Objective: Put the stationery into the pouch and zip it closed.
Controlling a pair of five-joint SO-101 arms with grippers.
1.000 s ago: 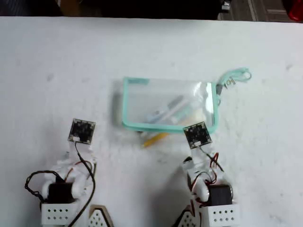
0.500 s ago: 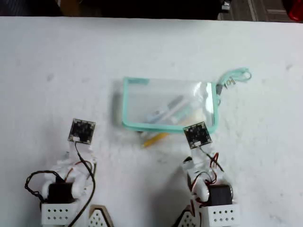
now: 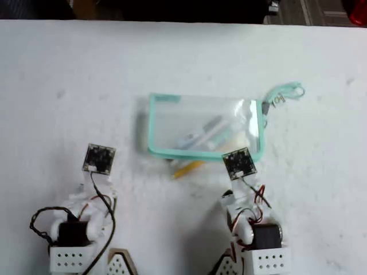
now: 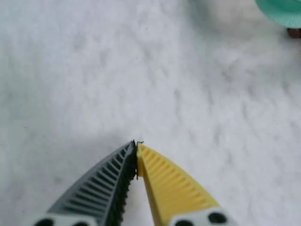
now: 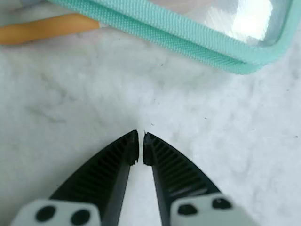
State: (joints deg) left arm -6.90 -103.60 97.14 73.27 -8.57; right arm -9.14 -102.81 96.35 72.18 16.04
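A clear pouch with teal trim lies flat on the white table, with pens and other stationery visible inside it. A yellow pencil pokes out from under its near edge. The pouch's teal edge and the yellow pencil lie just ahead of my right gripper, which is shut and holds nothing. My left gripper is shut over bare table, with a corner of the pouch far off to one side. Both arms sit at the near edge, the left arm and the right arm.
A teal wrist strap trails from the pouch's far right corner. The white table stretches wide on all sides of the pouch. A dark strip runs behind the table's far edge.
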